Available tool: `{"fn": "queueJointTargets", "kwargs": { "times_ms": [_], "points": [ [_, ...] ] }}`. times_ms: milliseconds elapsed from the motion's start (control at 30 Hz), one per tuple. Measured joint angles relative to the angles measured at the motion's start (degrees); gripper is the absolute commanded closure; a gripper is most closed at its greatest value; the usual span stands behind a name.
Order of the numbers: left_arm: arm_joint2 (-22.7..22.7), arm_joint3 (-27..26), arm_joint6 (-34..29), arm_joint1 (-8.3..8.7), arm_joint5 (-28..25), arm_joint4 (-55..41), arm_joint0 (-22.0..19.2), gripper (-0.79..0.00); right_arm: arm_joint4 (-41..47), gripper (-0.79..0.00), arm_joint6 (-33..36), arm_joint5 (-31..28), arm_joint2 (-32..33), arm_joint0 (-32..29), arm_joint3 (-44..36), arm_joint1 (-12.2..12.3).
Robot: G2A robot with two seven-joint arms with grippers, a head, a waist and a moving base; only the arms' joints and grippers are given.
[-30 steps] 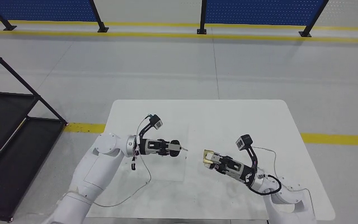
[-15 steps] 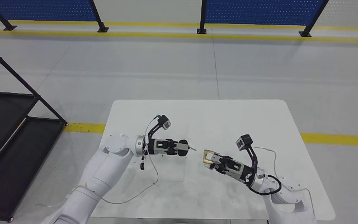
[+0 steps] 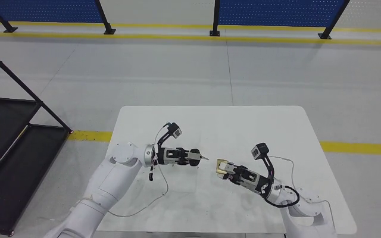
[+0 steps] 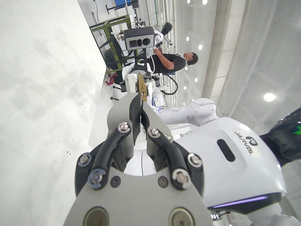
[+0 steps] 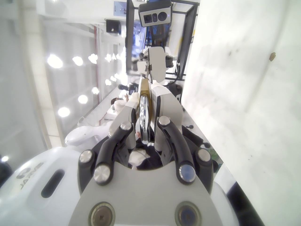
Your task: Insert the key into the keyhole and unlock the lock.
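Advanced toward 3 o'clock, the left gripper (image 3: pixel 195 157), closed on the key (image 3: pixel 203 158), is faced by the brass padlock (image 3: pixel 222 167) clamped in the right gripper (image 3: pixel 230 171); keyhole alignment is needed.

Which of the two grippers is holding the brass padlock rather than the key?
The right gripper clamps the brass padlock; the left gripper pinches only a thin silver key, pointed toward the padlock.

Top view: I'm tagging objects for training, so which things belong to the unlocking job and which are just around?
Job: key in the left gripper; lock in the right gripper.
Just around: table, black rack, blue barriers.
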Motion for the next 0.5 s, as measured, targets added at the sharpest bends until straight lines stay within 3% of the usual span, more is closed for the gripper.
{"fn": "queueJointTargets", "kwargs": {
  "times_ms": [500],
  "points": [
    [0.4, -4.3, 7.5, 0.07, -4.6, 1.6, 5.4, 0.000, -5.3, 0.000, -5.9, -7.0, -1.0, 0.1, 1.0, 1.0]
  ]
}}
